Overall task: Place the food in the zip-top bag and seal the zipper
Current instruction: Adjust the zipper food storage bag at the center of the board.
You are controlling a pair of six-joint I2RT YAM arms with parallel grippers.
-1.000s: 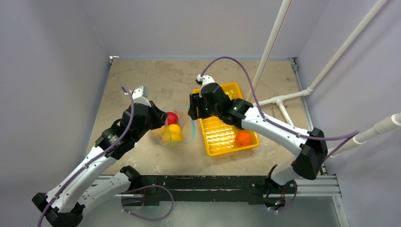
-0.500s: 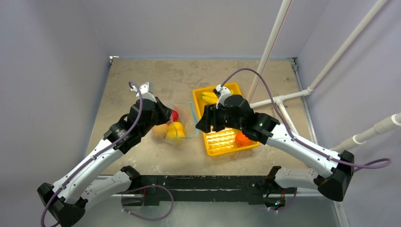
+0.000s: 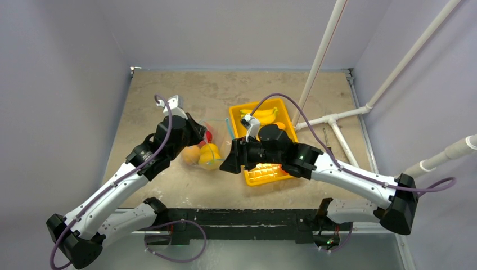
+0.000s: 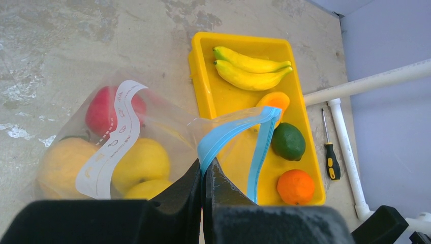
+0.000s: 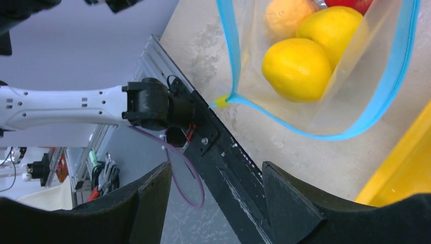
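Left pincer is clamped tight on the zipper, pinching one lip of the bag and holding it up so the mouth gapes toward the tray. The bag lies on the tabletop just beside the tray, and there's fruit in it already: a red piece and a few yellow-orange ones. More to load, though. Bananas, a lime, an orange and one more orange-yellow piece sit in the tray.

Right pincer has its jaws apart with nothing between them. It hangs low off the near corner of the mouth, the blue strip looping just ahead of it.

So the job looks partway done: loading unfinished, seal not begun. Whether the right arm goes for the loose lip or for the next fruit is hard to call from here. Either way, the left grip is the anchor. It should hold the lip high and steady so the opening keeps its shape.

If the right arm picks fruit, the round ones want a centred squeeze, since glossy skins will likely slip. It should carry each piece well over the strip before letting go, so nothing drags the floppy mouth shut. The bananas look awkward and are best fed in lengthwise.
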